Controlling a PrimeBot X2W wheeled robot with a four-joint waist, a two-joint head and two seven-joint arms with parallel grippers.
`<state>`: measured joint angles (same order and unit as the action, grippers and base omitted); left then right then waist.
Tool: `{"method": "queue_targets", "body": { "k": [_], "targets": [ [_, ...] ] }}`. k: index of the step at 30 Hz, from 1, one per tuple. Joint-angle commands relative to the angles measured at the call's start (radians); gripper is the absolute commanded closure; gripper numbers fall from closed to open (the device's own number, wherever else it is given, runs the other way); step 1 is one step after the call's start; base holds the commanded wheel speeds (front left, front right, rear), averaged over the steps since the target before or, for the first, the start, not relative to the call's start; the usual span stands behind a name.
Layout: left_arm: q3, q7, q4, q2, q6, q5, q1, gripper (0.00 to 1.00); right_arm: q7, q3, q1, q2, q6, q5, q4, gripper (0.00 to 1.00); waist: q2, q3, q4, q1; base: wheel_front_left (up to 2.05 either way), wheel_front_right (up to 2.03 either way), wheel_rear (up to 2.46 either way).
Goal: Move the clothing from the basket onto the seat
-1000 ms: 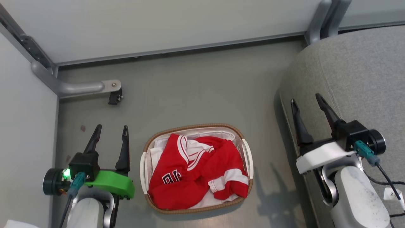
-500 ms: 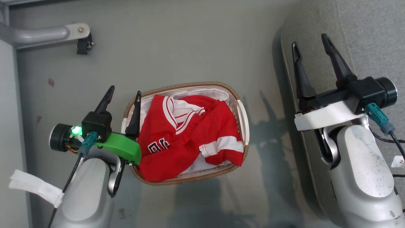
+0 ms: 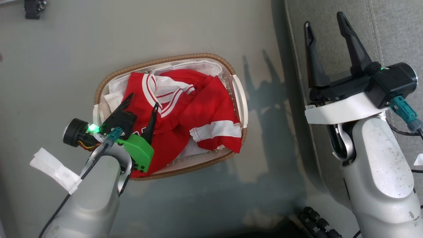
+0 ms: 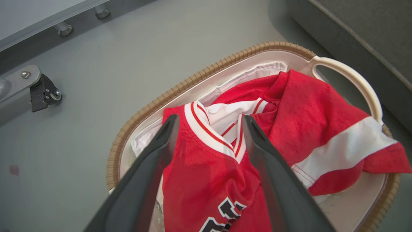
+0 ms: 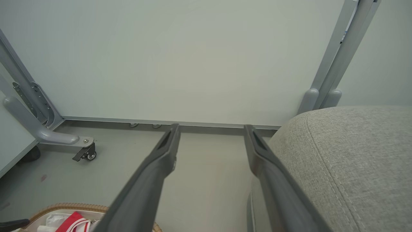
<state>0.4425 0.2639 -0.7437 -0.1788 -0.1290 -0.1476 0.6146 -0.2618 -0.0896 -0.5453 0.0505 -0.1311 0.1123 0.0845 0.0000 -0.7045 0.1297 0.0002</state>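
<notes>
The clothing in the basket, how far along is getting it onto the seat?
Nothing looks done yet: the red clothing all lies in the basket, and none shows on the grey seat. In hand: the left gripper is open over the heap, its fingers either side of the striped collar, not closed on it. The right gripper is open at the seat's edge. Left: grasp, lift, carry across.

Left gripper hangs with fingers apart over the red jersey clothing heaped in the brown-rimmed basket on the grey floor; right gripper, fingers apart, hangs over the grey seat edge.
</notes>
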Motion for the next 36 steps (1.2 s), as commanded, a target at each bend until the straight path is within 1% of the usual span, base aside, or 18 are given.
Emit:
{"method": "queue_targets", "body": {
  "k": [1, 6, 8, 15, 19, 23, 26, 29, 30, 31, 32, 34, 36],
  "targets": [
    [0.015, 0.001, -0.027, -0.015, -0.002, 0.011, 0.035, 0.0, -0.005, -0.009, -0.015, 0.001, 0.001, 0.009, -0.006, 0.0, 0.0, -0.064, 0.053, -0.0002, 0.0, 0.0, 0.0],
    [0.067, 0.001, -0.139, -0.03, -0.002, 0.036, 0.092, 0.0, -0.005, -0.028, -0.026, 0.001, 0.001, 0.026, -0.023, 0.0, 0.0, -0.102, 0.076, -0.0002, 0.0, 0.0, 0.0],
    [0.084, 0.001, -0.191, -0.033, 0.007, 0.059, 0.117, 0.0, -0.005, -0.037, -0.03, 0.001, 0.001, 0.035, -0.028, 0.0, 0.0, -0.116, 0.084, -0.0002, 0.0, 0.0, 0.0],
    [0.134, 0.0, -0.371, -0.021, 0.023, 0.11, 0.208, 0.0, -0.005, -0.067, -0.041, 0.002, 0.001, 0.058, -0.046, 0.0, 0.0, -0.152, 0.104, -0.0002, 0.0, 0.0, 0.0],
    [0.178, -0.032, -0.456, -0.016, 0.033, 0.149, 0.252, 0.0, -0.005, -0.087, -0.045, 0.002, 0.001, 0.069, -0.059, 0.0, 0.0, -0.163, 0.119, -0.0002, 0.0, 0.0, 0.0],
    [0.225, -0.068, -0.499, -0.012, 0.033, 0.189, 0.284, 0.0, -0.005, -0.099, -0.049, 0.002, 0.001, 0.076, -0.077, 0.0, 0.0, -0.172, 0.126, -0.0002, 0.0, 0.0, 0.0],
    [0.258, -0.101, -0.517, -0.015, 0.041, 0.212, 0.299, 0.0, -0.005, -0.112, -0.048, 0.002, 0.001, 0.083, -0.089, 0.0, 0.0, -0.177, 0.134, -0.0002, 0.0, 0.0, 0.0],
    [0.273, -0.134, -0.528, -0.018, 0.042, 0.223, 0.309, 0.0, -0.005, -0.122, -0.047, 0.002, 0.001, 0.089, -0.098, 0.0, 0.0, -0.182, 0.141, -0.0002, 0.0, 0.0, 0.0],
    [0.28, -0.143, -0.532, -0.021, 0.04, 0.227, 0.31, 0.19, -0.005, -0.126, -0.048, 0.002, 0.001, 0.092, -0.1, 0.0, 0.0, -0.183, 0.145, -0.0002, 0.0, 0.0, 0.0],
    [0.283, -0.144, -0.533, -0.023, 0.038, 0.228, 0.312, 0.44, -0.005, -0.129, -0.048, 0.002, 0.001, 0.094, -0.101, 0.0, 0.0, -0.184, 0.148, -0.0002, 0.0, 0.0, 0.0],
    [0.286, -0.144, -0.535, -0.025, 0.037, 0.227, 0.314, 1.0, -0.005, -0.131, -0.048, 0.002, 0.001, 0.097, -0.103, 0.0, 0.0, -0.184, 0.15, -0.0002, 0.0, 0.0, 0.0],
    [0.289, -0.145, -0.538, -0.027, 0.034, 0.222, 0.315, 1.0, -0.005, -0.133, -0.049, 0.002, 0.001, 0.098, -0.101, 0.0, 0.0, -0.183, 0.153, -0.0002, 0.0, 0.0, 0.0],
    [0.283, -0.124, -0.538, -0.023, 0.034, 0.207, 0.309, 1.0, -0.005, -0.131, -0.046, 0.002, 0.001, 0.097, -0.096, 0.0, 0.0, -0.174, 0.151, -0.0002, 0.0, 0.0, 0.0]
  ]
}}
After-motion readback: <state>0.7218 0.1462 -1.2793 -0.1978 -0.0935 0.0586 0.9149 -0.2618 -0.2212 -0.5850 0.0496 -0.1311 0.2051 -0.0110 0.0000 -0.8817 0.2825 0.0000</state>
